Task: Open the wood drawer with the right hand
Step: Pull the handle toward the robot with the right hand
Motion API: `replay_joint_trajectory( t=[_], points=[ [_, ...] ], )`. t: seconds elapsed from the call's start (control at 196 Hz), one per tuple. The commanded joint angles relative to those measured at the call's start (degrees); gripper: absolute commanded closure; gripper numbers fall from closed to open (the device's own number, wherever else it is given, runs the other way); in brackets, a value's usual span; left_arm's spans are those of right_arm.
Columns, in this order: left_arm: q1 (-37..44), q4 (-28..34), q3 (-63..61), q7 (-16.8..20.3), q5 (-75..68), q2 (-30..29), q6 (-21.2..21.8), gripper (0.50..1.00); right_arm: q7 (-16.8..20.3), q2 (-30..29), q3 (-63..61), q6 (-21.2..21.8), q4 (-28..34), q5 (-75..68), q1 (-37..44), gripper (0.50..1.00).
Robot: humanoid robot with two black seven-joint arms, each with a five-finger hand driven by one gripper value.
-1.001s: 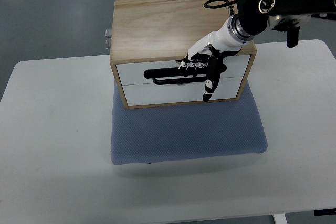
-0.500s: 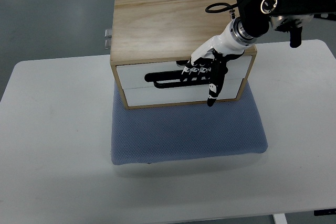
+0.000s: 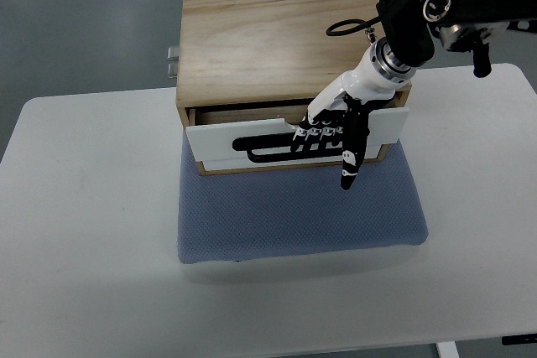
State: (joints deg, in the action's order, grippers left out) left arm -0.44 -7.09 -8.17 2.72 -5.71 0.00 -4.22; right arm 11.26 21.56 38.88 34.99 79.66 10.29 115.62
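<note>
Centrally, a light-coloured wooden cabinet with two white-fronted drawers point(image 3: 281, 35) stands at the rear edge of a rectangular blue-grey fabric mat point(image 3: 298, 207), which lies flat on a white tabletop point(image 3: 92, 232). The upper white-fronted drawer point(image 3: 218, 133) stands partly pulled out: a dark gap and a strip of its wooden interior show between the cabinet's top panel and the drawer front, and the front overhangs and largely hides the lower drawer beneath it. A long black bar handle point(image 3: 264, 137) runs horizontally across the drawer front. The robot's right hand point(image 3: 336, 127), white with black finger segments, reaches in from the upper right on a black arm point(image 3: 453, 2) and is closed about the right portion of the handle, with four fingers point(image 3: 317, 133) curled over the bar from above; one further black digit points straight down past the lower edge of the drawer front, just above the mat. A thin black cable loop point(image 3: 348, 27) lies over the cabinet's top panel beside the wrist. Small metal fittings point(image 3: 172, 58) protrude from the cabinet's left rear side. Grey floor point(image 3: 84, 23) surrounds the tabletop beyond its far edge.
</note>
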Motion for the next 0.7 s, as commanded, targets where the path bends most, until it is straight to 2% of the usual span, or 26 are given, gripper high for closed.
replay_joint_trajectory(
  t=[0.0, 0.694],
  points=[
    [0.00, -0.03, 0.00, 0.00, 0.00, 0.00, 0.00, 0.500, -0.01, 0.23, -0.12, 0.01, 1.03, 0.00, 0.14, 0.556],
    [0.00, -0.03, 0.00, 0.00, 0.00, 0.00, 0.00, 0.500, -0.28, 1.99, -0.56, 0.01, 4.98, 0.08, 2.25, 0.556]
  ],
)
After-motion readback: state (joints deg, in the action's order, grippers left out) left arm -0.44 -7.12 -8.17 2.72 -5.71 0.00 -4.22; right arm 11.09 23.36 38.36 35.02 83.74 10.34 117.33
